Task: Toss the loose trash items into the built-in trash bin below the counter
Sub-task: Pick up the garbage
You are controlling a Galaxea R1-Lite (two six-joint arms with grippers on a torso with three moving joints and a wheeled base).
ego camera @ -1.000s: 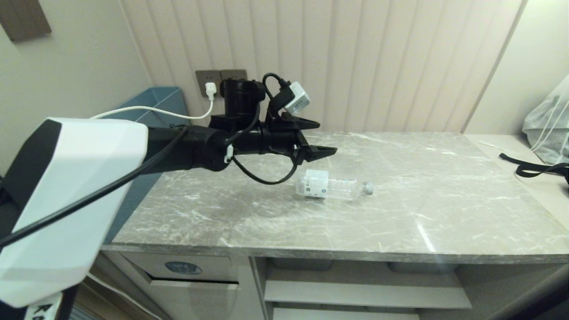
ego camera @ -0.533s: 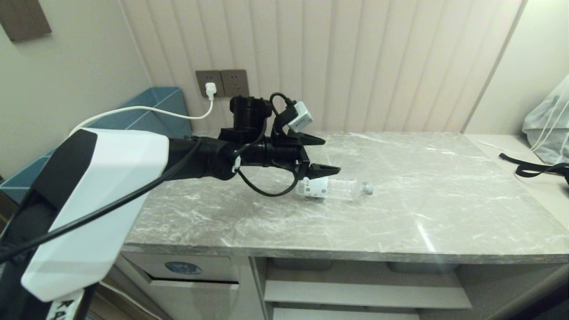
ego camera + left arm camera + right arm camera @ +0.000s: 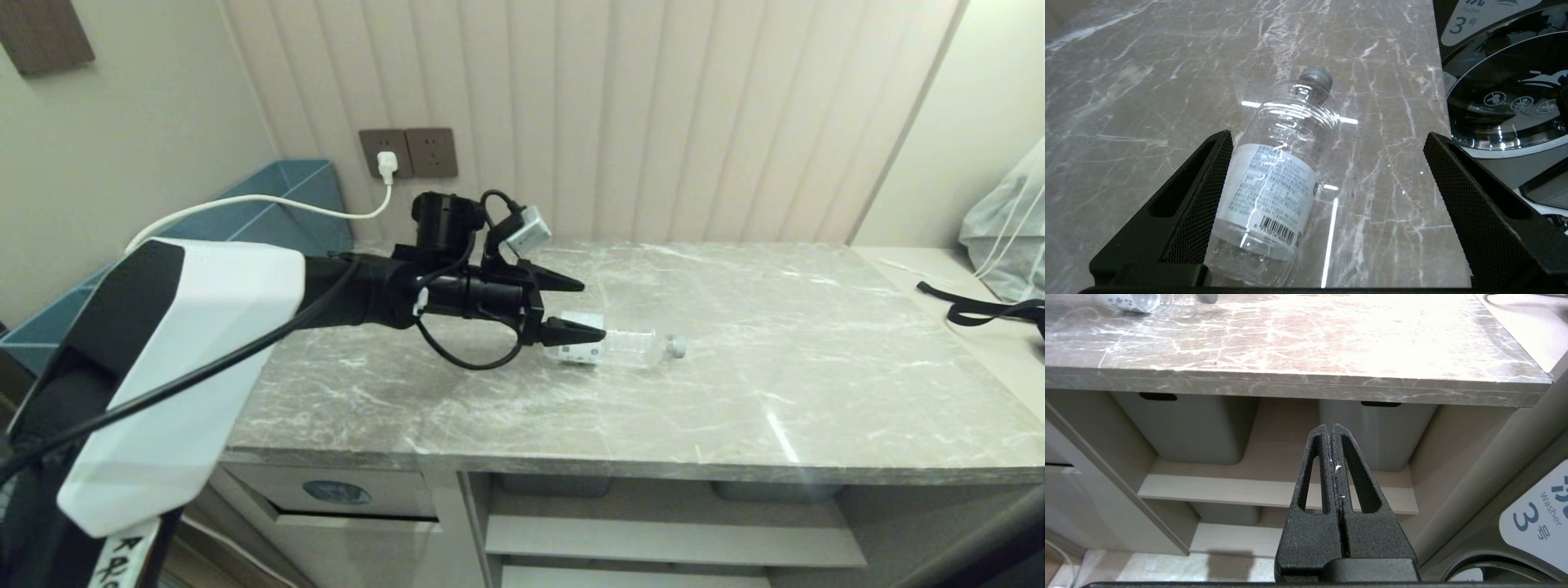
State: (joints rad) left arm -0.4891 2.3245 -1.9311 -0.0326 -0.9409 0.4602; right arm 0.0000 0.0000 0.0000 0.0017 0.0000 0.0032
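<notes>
A: Where's the bottle?

B: One clear water bottle (image 3: 614, 347) lies on its side on the counter (image 3: 735, 384), roughly mid-slab, cap toward the robot's right and its white-labelled base toward the left gripper (image 3: 581, 309).

A: And how does it sit against the jaws?

B: From the left wrist, the bottle's base end lies between the two black fingers, well over to one side. The label is right against one finger (image 3: 1196, 208), though I can't tell if they touch. The other finger (image 3: 1474, 204) stands well apart, with bare marble between. The cap end reaches out past the fingertips.

A: So nothing gripped?

B: No. The jaws are spread wide and hold nothing; the bottle rests on the stone. From the head, the gripper comes in level from the left, low over the slab, its nearer finger overlapping the bottle's base.

A: The bin?

B: The flap with the blue oval sticker (image 3: 336, 492) is under the counter's front edge at the left.

A: The other arm?

B: The right gripper (image 3: 1333, 435) hangs below counter height facing the grey tubs (image 3: 1188, 428) on the shelf (image 3: 1274, 490), fingers pressed together, empty.
</notes>
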